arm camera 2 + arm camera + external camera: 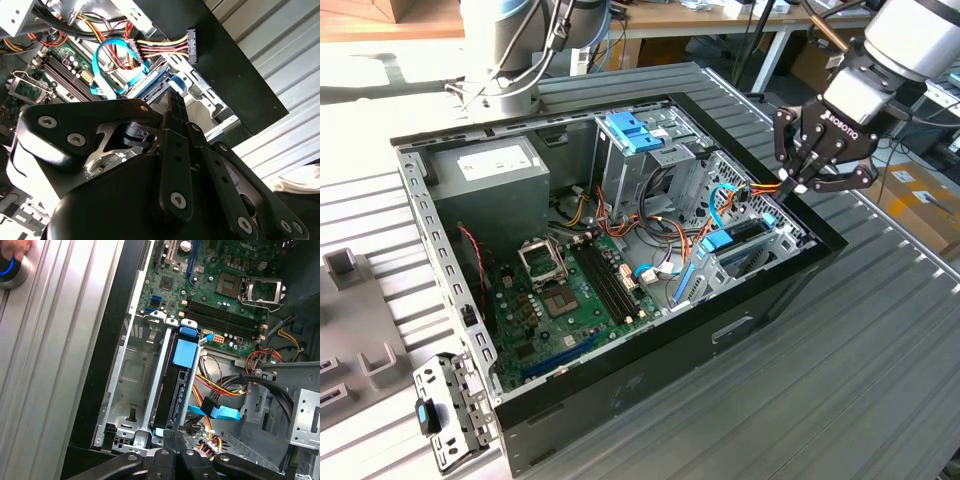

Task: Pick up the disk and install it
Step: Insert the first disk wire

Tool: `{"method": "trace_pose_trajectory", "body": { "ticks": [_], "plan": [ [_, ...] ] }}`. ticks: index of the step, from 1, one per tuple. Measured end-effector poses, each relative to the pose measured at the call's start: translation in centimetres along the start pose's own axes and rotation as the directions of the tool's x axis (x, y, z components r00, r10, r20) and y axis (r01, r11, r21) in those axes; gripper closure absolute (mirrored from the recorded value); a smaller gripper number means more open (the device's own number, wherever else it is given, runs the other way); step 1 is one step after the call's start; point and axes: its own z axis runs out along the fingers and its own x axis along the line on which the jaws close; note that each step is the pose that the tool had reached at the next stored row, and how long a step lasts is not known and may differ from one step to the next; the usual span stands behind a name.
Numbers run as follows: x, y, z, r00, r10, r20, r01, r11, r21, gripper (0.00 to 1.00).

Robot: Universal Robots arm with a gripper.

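Note:
The disk [172, 385], a dark flat drive between blue rails, sits in a slot of the metal drive cage [112, 405] at the corner of the open computer case [650, 370]. In the exterior view the disk [738, 240] lies low at that view's right side of the case. My gripper [796, 187] hangs just above the case rim over the cage with its fingers together and nothing between them. In the first wrist view the gripper [173, 440] is at the disk's near end, by a small blue tab. In the second wrist view the gripper [174, 100] points at the disk's blue rails [156, 86].
A vacant bay [131, 375] lies beside the disk. Yellow and red power wires with a black connector [192, 46] and a blue cable [107, 65] hang close by. Motherboard [560, 290], grey power supply [485, 165] and blue bracket [630, 130] fill the case. A hand rests on a blue-lit button [10, 265].

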Motion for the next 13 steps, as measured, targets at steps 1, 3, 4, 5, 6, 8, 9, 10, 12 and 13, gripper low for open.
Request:
{"method": "trace_pose_trajectory", "body": {
  "ticks": [1, 3, 4, 5, 6, 8, 9, 10, 12, 13],
  "plan": [
    [0.00, 0.00, -0.01, 0.9999, -0.015, -0.0009, 0.015, 0.9999, -0.0015, 0.89],
    [0.00, 0.00, 0.00, 0.9995, -0.031, -0.0017, 0.031, 0.9995, -0.0031, 0.89],
    [0.00, 0.00, 0.00, 0.9991, -0.042, -0.0023, 0.042, 0.9991, -0.0042, 0.89],
    [0.00, 0.00, 0.00, 0.9983, -0.058, -0.0031, 0.058, 0.9983, -0.0058, 0.89],
    [0.00, 0.00, 0.00, 0.9976, -0.070, -0.0035, 0.070, 0.9975, -0.0069, 0.89],
    [0.00, 0.00, 0.00, 0.9956, -0.093, -0.0047, 0.093, 0.9956, -0.0093, 0.89],
    [0.00, 0.00, 0.00, 0.9941, -0.108, -0.0054, 0.108, 0.9941, -0.0109, 0.89],
    [0.00, 0.00, 0.00, 0.9927, -0.121, -0.0060, 0.121, 0.9926, -0.0122, 0.89],
    [0.00, 0.00, -0.01, 0.9906, -0.137, -0.0069, 0.136, 0.9905, -0.0139, 0.89],
    [0.00, 0.00, 0.00, 0.9897, -0.143, -0.0071, 0.143, 0.9896, -0.0146, 0.89]
  ]
}}
